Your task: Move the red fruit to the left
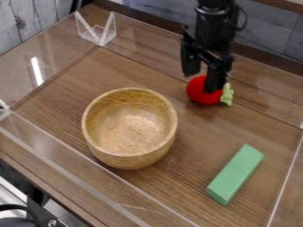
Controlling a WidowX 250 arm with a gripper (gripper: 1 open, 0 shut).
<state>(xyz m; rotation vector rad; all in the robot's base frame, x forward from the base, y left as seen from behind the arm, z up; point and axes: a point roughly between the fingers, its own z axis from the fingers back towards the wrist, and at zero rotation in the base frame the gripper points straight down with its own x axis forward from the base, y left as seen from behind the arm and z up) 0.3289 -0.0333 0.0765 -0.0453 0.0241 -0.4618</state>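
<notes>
While it lies on its side on the wooden table (71,97), the red fruit (204,90) sits up and to the right of the bowl (130,127), well apart from it. It is a small, smooth, rounded red body with a green leafy cap; the cap points right, away from the bowl, so its short long axis runs roughly left to right.

Directly above the fruit, on the side farther from the bowl's rim, hangs the black gripper (205,78), pointing down. Its two fingers (190,61) stand wide apart, one reaching down over the fruit's top; whether it touches the fruit cannot be told. Nothing is clamped between them.

The bowl is round, pale turned wood with visible grain, and hollow. Right of and below the bowl lies a green block (236,175), a flat matte rectangle set diagonally. Clear walls (30,75) ring the dark, streaky table, glinting left of the bowl.
</notes>
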